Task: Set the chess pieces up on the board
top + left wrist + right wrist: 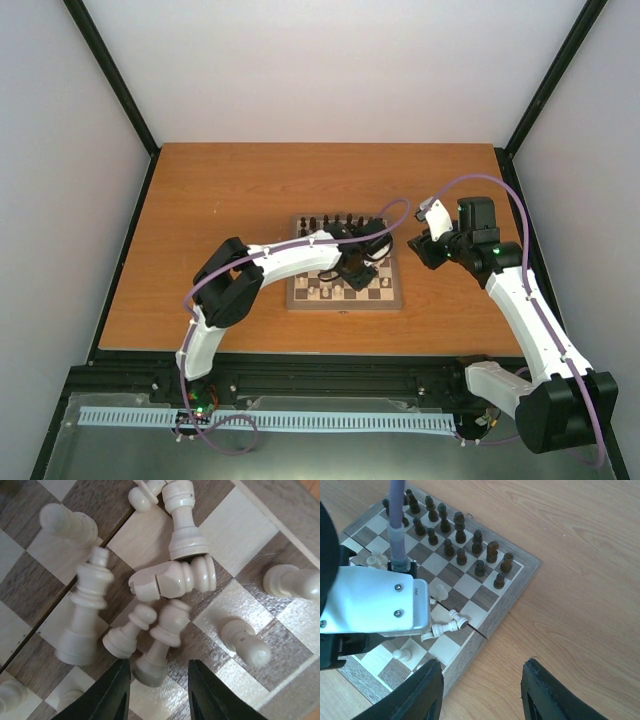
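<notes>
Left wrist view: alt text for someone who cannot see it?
Cream chess pieces lie toppled on the board, a knight on its side at centre. The left gripper holds its fingers apart either side of one small piece.

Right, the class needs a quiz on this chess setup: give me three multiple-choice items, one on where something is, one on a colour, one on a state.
1. Relative to the board, the right gripper hangs:
A) over its middle
B) beside it, over bare table
C) over its far rows

2. The chess pieces standing in rows at the board's far side are:
A) dark brown
B) cream
C) red

3. The cream knight ahead of the left gripper is:
A) upright
B) lying on its side
C) lifted off the board

Answers:
1. B, its open fingers frame only wood-grain table.
2. A, two dark rows stand there.
3. B, its base faces sideways on the squares.
</notes>
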Robot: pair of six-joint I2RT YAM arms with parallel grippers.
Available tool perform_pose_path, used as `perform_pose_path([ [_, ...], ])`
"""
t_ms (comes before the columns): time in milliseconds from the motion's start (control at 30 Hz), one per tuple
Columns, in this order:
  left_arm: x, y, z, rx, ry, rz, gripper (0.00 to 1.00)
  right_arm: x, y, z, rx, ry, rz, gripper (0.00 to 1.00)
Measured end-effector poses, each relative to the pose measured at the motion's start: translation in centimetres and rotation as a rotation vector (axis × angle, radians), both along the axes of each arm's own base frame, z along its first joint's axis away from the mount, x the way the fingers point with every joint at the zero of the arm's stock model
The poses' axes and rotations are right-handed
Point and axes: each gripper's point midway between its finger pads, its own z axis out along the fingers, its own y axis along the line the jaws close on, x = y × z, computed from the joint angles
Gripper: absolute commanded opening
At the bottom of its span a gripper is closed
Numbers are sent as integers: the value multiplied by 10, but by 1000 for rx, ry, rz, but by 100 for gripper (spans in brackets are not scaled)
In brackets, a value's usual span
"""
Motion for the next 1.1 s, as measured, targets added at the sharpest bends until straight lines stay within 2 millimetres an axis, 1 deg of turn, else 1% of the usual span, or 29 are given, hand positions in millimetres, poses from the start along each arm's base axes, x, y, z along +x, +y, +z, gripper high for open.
perform_pose_path([
  [167, 2, -1, -13, 26, 9, 3, 32, 0, 0, 0, 1, -1, 3, 45],
  [567, 5, -3, -13, 23, 1, 8, 32, -1, 2, 1, 10, 1, 12, 45],
  [767, 7, 2, -11, 37, -20, 15, 32, -1, 2, 0, 9, 5, 12, 45],
  [900, 5, 7, -4, 36, -33, 9, 31, -1, 2, -1, 9, 7, 13, 45],
  [1000, 5, 3, 3, 12, -41, -9, 31, 0, 2, -1, 9, 8, 13, 45],
  [1100, 5, -3, 5, -12, -38, -35, 31, 0, 2, -1, 9, 8, 13, 45],
])
